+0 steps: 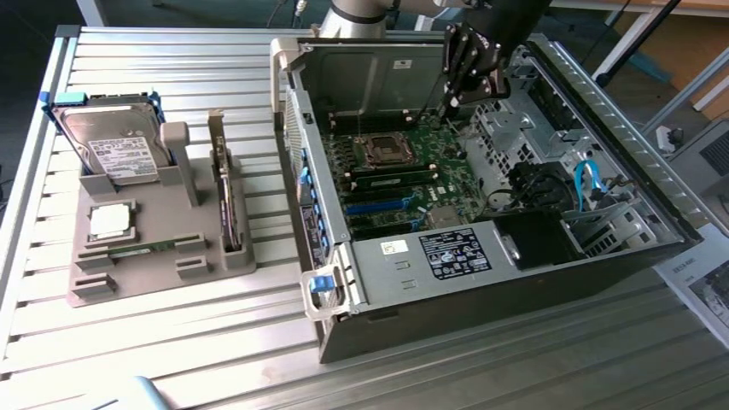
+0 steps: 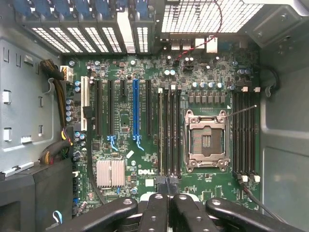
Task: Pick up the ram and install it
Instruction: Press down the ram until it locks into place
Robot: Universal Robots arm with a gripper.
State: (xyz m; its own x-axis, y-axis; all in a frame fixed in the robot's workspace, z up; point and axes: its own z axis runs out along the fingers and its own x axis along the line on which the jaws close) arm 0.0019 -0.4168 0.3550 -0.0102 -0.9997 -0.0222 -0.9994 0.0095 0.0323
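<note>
Tool (image 1: 458, 104) was inside the open top of the PC case (image 1: 638, 162), hanging over the motherboard (image 1: 446, 175). In the wrist view the tool (image 2: 166, 197) was closed, its black fingers (image 2: 154, 212) pressed close together. A small dark bit sat between the tips, but I couldn't tell if that was a stick or just the board behind.

One ram stick (image 1: 142, 249) was outside the case. It lay flat in the grey fixture (image 1: 148, 278) on the desk (image 1: 171, 342), on the exterior view's left, well apart from the tool. In the same fixture:
- hard drive (image 1: 108, 145) at the far end
- square silver processor chip (image 1: 111, 220) just beyond the stick
- taller green card (image 1: 231, 205) standing on edge on the side nearest the case

The wrist view looked straight down on the board:
- empty CPU socket (image 2: 206, 140) with its metal frame
- long black memory slots (image 2: 169, 130) just beside the socket, on the side towards the blue slot (image 2: 135, 108)
- a second bank of slots (image 2: 244, 135) on the socket's other side
- small finned heatsink (image 2: 110, 172) near the Dell logo

The tool's tips lined up roughly with the end of the first bank of slots.
</note>
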